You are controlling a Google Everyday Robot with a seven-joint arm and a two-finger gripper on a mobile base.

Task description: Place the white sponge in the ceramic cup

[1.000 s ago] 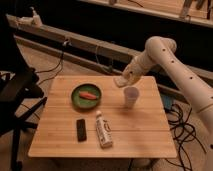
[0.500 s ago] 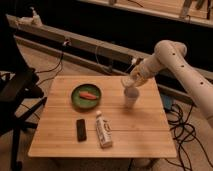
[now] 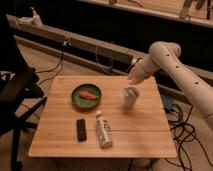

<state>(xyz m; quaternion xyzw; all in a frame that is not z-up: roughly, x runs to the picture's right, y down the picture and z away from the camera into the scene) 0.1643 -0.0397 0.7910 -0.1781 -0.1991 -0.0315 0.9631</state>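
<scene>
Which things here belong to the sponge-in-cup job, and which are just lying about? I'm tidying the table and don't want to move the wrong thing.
For the job:
cup, on the table's right side
gripper, just above the cup
sponge: not visible

Lying about:
green bowl with an orange item
black bar
white bottle, lying down

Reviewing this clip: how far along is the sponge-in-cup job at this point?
Late stage, it seems. The tool sits just above and behind the ceramic cup on the wooden table. No white sponge lies on the table, so pickup looks done. Whether the sponge is already in the cup or at the tool cannot be told; confirming the drop remains.
</scene>
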